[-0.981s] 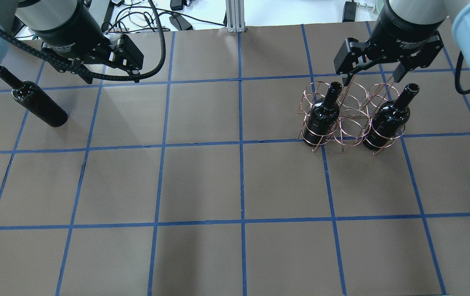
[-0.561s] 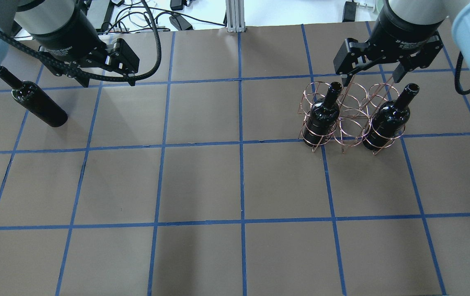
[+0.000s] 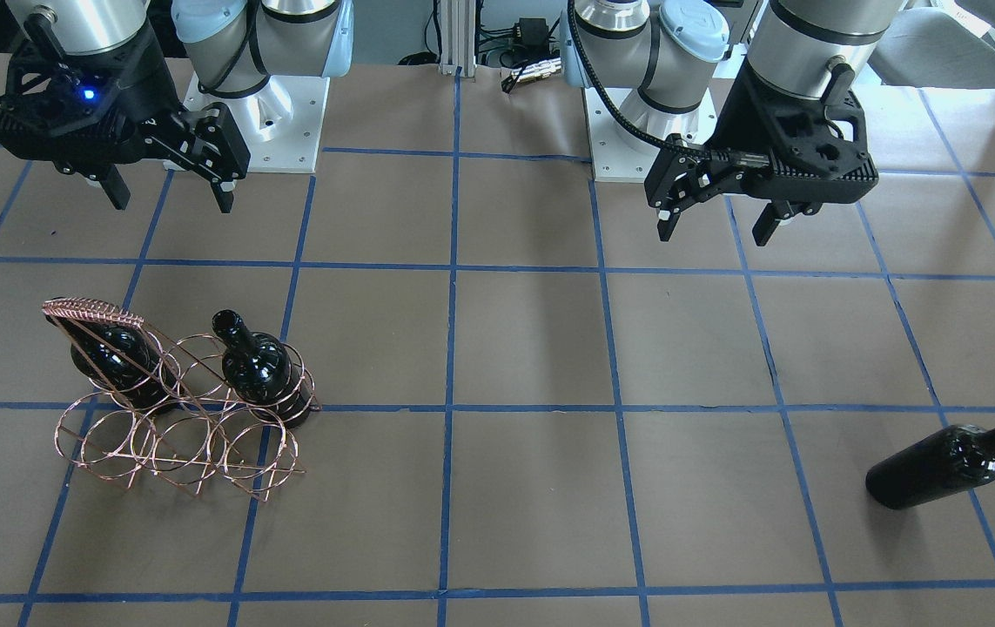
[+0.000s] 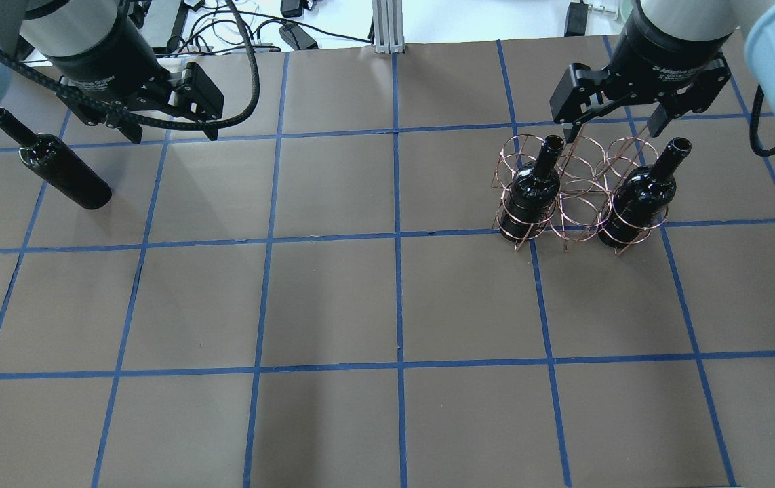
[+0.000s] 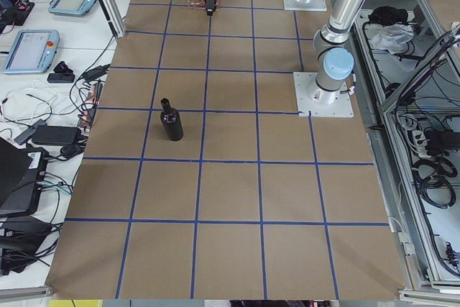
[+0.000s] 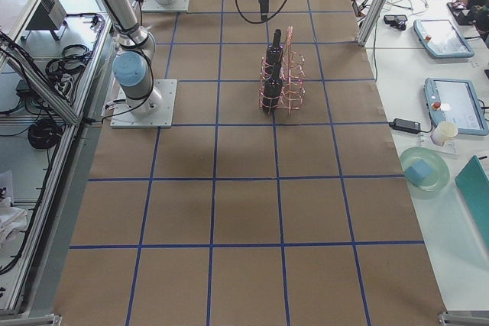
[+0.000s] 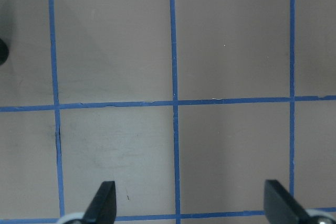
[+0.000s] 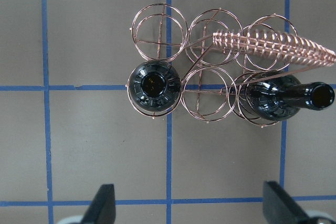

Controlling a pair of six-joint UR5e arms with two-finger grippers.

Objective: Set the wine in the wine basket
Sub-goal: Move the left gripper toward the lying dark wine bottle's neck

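Note:
One wine bottle [image 4: 65,171] stands upright at the table's far left; it also shows in the front view [image 3: 939,467] and in the left side view [image 5: 171,121]. The copper wire wine basket [image 4: 580,198] stands at the right, with two more bottles upright in its near row's end rings [image 4: 531,191] [image 4: 638,200]. My left gripper [image 4: 173,132] hangs open and empty, just right of the standing bottle. My right gripper [image 4: 611,132] hangs open and empty above the basket's handle [image 8: 273,43].
The table is brown paper with a blue tape grid. Both arm bases [image 3: 275,122] stand at the robot's edge. A side table with tablets and cables [image 5: 32,48] runs along the opposite edge.
My left gripper has moved a little to the left, toward the standing bottle. My right gripper, the basket and the bottles have not moved.

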